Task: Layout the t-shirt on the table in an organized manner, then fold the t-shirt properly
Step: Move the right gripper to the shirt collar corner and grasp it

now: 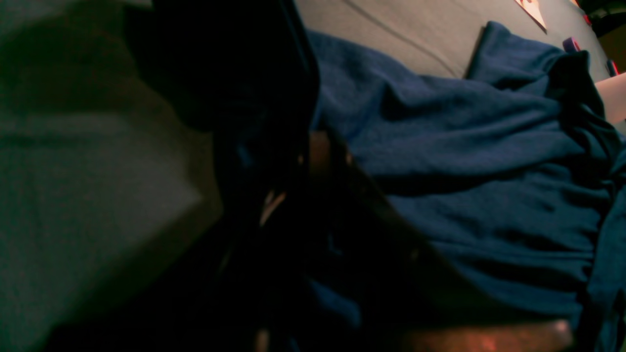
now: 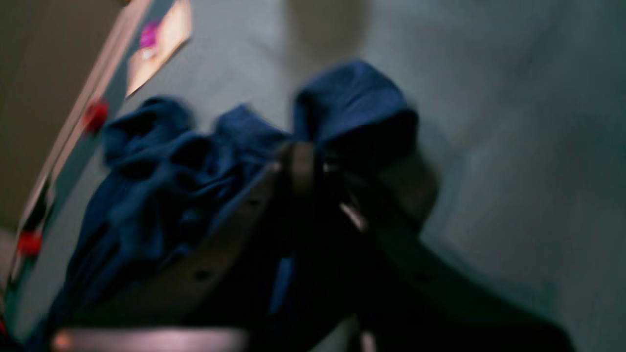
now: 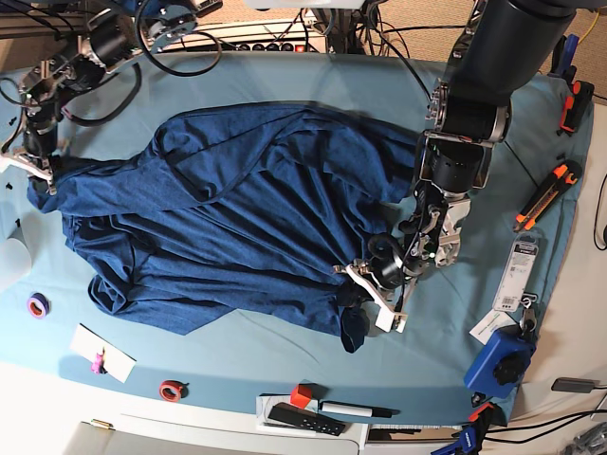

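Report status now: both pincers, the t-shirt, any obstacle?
Left pincer shut on t-shirt edge. Right pincer shut on opposite edge. T-shirt spread but wrinkled on table, not folded. Nothing in the way.

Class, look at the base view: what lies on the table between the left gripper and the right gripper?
In the base view, the t-shirt spans the whole stretch, rumpled, from the right gripper on one edge to the left gripper on the other.

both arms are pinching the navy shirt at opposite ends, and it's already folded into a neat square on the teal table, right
Not quite. The t-shirt is not folded: in the base view it lies spread and rumpled across the table. The rest holds: the left gripper and right gripper pinch it at opposite ends.
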